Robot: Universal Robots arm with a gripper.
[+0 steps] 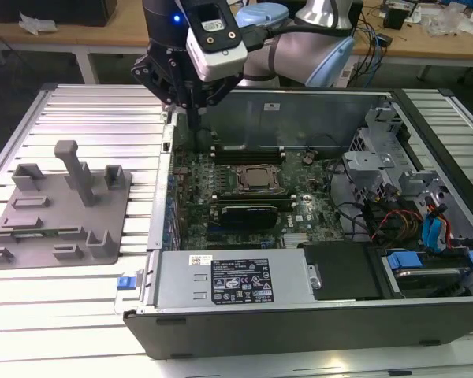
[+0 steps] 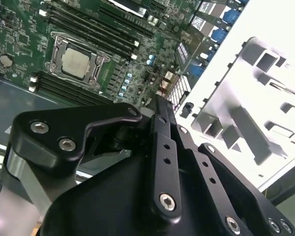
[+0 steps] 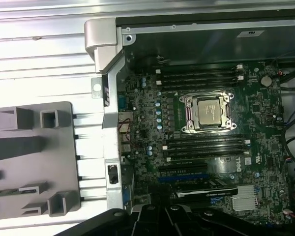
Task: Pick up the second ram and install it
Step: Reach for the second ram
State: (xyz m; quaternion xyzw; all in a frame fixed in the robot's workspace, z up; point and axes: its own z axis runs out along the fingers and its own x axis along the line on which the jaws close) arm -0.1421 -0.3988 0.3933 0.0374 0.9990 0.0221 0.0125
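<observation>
A thin greenish stick that looks like the second ram lies flat in a slot near the front of the grey fixture plate, at the exterior view's left. My gripper hangs over the back left corner of the open computer case, above the motherboard and well away from the stick. In the second wrist view the gripper points down at the board's edge, close to the case wall. I see nothing in its grasp. Dark memory slots run on both sides of the processor socket.
The fixture plate carries upright posts beside the case wall. Inside the case sit a black card, a power supply, drive cages and cables. Ribbed metal table surrounds everything.
</observation>
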